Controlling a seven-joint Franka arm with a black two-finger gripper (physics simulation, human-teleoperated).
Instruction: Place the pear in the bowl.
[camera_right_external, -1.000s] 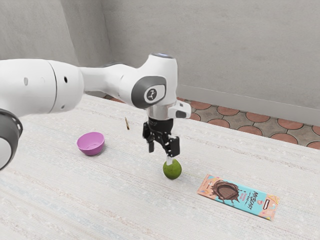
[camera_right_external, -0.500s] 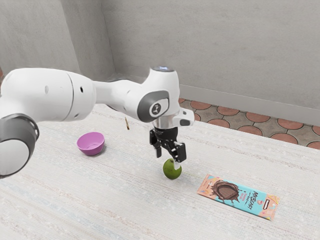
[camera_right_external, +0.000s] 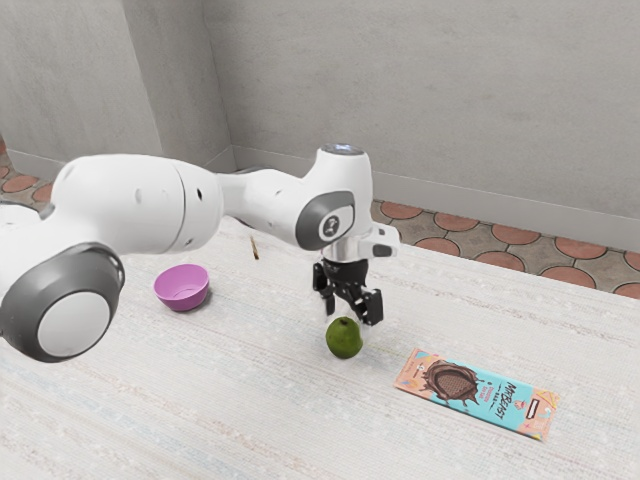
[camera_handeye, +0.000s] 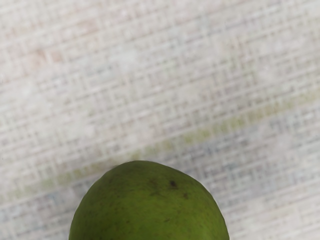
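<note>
Just below the gripper (camera_right_external: 350, 318), near six o'clock in the exterior view, the pear (camera_right_external: 344, 339) is seen on the table (camera_right_external: 250, 400). The fingers are spread apart, with nothing clamped between them; whether the pear is touched cannot be told. Its long axis cannot be made out from the rounded top. A short lowering astride it seems to be needed before a squeeze is tried. The bowl (camera_right_external: 182, 288) is placed well apart from it, between nine and ten o'clock.
</note>
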